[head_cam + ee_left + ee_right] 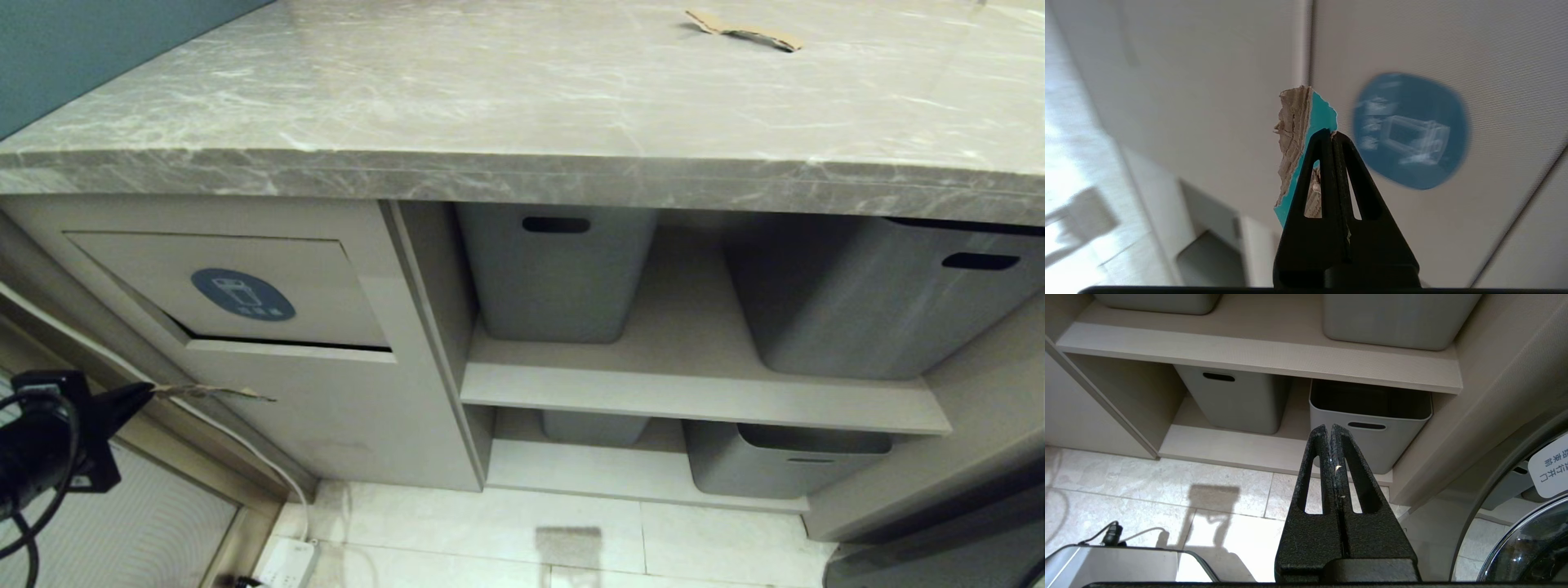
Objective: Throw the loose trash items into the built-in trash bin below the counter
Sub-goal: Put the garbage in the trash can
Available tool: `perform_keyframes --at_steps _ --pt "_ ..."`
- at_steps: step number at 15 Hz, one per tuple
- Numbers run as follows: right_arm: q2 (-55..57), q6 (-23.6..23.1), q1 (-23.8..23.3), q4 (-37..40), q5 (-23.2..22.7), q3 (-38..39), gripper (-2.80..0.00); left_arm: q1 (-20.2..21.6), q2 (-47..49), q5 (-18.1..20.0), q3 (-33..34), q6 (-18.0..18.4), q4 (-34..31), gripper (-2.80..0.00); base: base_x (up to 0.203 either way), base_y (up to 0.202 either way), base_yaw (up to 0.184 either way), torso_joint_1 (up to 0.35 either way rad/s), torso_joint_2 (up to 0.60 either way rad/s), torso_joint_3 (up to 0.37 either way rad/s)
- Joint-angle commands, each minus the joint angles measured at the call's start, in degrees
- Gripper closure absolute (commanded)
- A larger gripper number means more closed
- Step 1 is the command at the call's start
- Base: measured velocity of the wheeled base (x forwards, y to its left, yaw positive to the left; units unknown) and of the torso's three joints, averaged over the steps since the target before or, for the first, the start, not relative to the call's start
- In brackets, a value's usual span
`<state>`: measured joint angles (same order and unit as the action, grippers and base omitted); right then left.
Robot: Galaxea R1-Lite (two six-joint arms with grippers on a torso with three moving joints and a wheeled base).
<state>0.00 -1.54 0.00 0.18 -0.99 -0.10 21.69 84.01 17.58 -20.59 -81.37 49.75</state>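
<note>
Head view, lower left: left gripper [147,392] pinches a torn brown-and-teal cardboard scrap [214,393] below the beige flap [326,278]; it is not yet at the slot.

Grey white-veined counter [490,106], beige bin front [245,286] with blue sticker [242,294], and a brown-and-teal scrap [1298,139] there.

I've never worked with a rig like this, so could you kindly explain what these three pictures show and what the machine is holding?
It is a two-armed robot on wheels. The wide picture is from its head, facing a grey marble counter where one brown cardboard strip lies. The other two come from cameras on its wrists. The left end effector is shut on a torn cardboard scrap, teal on one side, near the built-in trash bin with its blue sticker. The right end effector is shut and empty, facing grey tubs on shelves.
</note>
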Motion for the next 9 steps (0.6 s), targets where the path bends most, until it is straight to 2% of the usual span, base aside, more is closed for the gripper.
perform_keyframes --at_steps 1,2,3,9 --pt "0.04 -0.05 0.0 -0.01 -0.05 0.01 0.0 -0.5 1.78 0.15 -1.37 -2.4 1.99 0.0 0.0 0.0 0.0 0.0 0.0 0.0" --pt "0.02 0.01 0.0 -0.01 -0.05 0.01 0.0 -0.93 2.38 0.17 -2.21 -4.31 3.68 0.0 0.0 0.0 0.0 0.0 0.0 0.0" --pt "0.07 0.01 0.0 -0.01 -0.02 0.01 0.0 -1.82 3.06 0.18 -2.66 -4.64 4.21 0.0 0.0 0.0 0.0 0.0 0.0 0.0" --pt "0.09 -0.02 0.0 -0.01 0.01 0.01 0.0 -2.48 10.92 0.04 -8.77 -4.85 5.93 0.0 0.0 0.0 0.0 0.0 0.0 0.0"
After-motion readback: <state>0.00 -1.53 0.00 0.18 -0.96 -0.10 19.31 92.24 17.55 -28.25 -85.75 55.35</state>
